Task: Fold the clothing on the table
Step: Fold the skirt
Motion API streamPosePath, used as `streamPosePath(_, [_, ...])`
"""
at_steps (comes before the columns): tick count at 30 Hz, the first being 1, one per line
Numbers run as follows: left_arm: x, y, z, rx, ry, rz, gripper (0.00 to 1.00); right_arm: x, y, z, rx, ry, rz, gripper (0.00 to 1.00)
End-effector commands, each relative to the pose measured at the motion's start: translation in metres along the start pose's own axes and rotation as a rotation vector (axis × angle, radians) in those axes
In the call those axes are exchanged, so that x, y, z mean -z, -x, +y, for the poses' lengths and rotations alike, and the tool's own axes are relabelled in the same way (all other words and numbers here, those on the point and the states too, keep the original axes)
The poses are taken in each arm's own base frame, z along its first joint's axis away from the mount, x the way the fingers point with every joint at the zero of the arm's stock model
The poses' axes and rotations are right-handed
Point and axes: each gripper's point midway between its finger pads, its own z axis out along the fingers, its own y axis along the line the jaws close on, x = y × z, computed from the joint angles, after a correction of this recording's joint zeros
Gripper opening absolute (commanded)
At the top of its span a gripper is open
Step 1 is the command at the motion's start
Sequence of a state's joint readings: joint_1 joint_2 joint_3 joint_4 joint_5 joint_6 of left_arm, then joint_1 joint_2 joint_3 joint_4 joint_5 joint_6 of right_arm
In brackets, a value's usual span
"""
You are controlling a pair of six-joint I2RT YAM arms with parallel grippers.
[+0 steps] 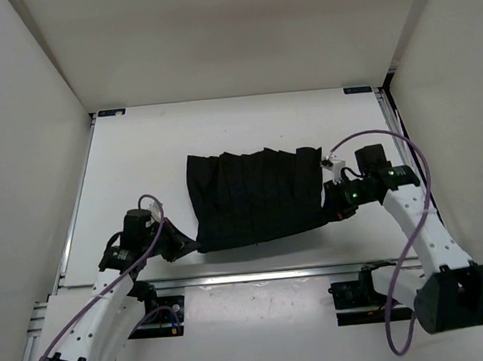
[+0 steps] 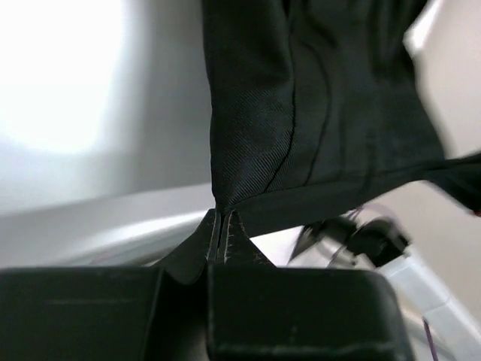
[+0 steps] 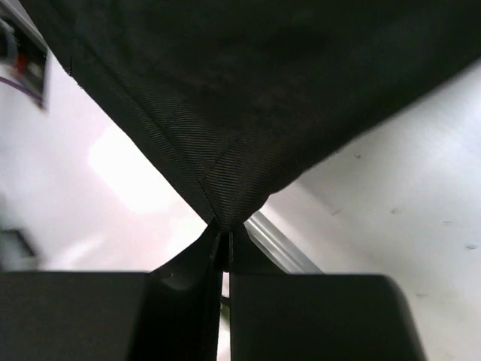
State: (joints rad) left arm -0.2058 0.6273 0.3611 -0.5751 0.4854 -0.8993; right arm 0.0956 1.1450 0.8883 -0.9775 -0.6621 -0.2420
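The black clothing [image 1: 255, 196] lies spread as a wrinkled rectangle in the middle of the white table [image 1: 139, 155]. My left gripper [image 1: 188, 246] is at its near left corner, shut on that corner of the clothing [image 2: 301, 113]; the pinch shows at the left gripper's tips [image 2: 221, 214]. My right gripper [image 1: 334, 211] is at the near right corner, shut on the clothing [image 3: 248, 90], with fabric fanning out from its tips [image 3: 224, 229]. Both corners look slightly lifted.
White walls enclose the table on three sides. A metal rail [image 1: 257, 276] runs along the near edge, just behind the arm bases. Another rail [image 1: 393, 135] edges the right side beside the right arm. Purple cables loop off both arms.
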Motion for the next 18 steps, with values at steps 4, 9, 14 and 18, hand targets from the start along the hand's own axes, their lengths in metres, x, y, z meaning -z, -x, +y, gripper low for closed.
streamPosePath(4, [0.02,-0.017,-0.024,-0.081,0.0,0.038,0.0,0.012,0.009,0.003,0.125,-0.117,0.001,0.0])
streamPosePath(9, [0.044,0.006,-0.076,-0.138,-0.146,-0.054,0.0,0.037,0.03,0.0,0.09,-0.02,-0.14,0.0])
streamPosePath(14, [0.049,0.036,-0.106,-0.03,-0.287,-0.088,0.0,0.032,0.049,0.003,0.037,0.032,-0.134,0.0])
streamPosePath(18, [0.04,0.072,-0.143,0.0,-0.35,-0.168,0.0,0.039,0.092,-0.003,0.022,0.067,-0.207,0.0])
